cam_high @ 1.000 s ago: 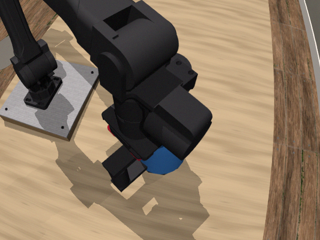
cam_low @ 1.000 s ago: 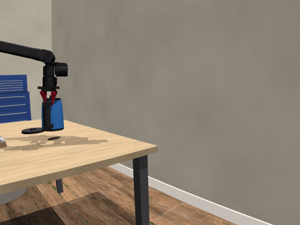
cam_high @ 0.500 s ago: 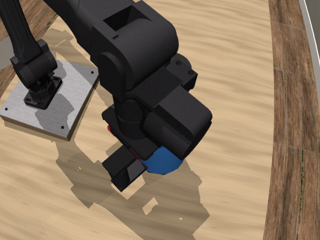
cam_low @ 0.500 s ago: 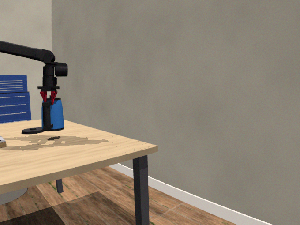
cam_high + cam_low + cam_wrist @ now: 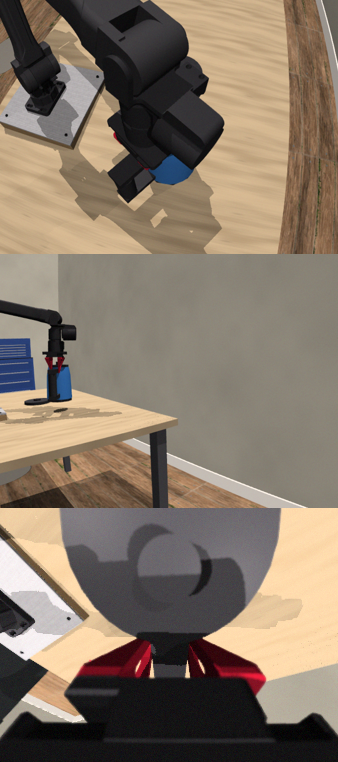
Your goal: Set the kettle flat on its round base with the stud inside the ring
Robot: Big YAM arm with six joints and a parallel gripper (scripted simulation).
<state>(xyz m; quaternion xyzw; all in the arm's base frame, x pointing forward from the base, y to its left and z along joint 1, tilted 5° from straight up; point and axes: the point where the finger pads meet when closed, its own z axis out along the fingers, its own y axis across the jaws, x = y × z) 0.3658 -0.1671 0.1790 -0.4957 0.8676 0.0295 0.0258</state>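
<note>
Kettle [image 5: 64, 382] handle clamped by downward-pointing gripper [image 5: 54, 362], base [image 5: 36, 401] beside

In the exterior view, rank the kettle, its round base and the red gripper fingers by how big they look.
1. Kettle, gripped at the handle by the gripper.
2. Round base, seen nearly edge-on, so it looks thin.
3. Red fingers, smallest.
All stand about equally far from the camera.

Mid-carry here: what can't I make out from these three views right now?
- Top: the base is only partly seen; the arm covers most of the kettle.
- Exterior: gap between kettle and base too small to judge; stud not discernible.
- Wrist: the lid fills the frame, hiding the base; gripper contact partly covered.
</note>
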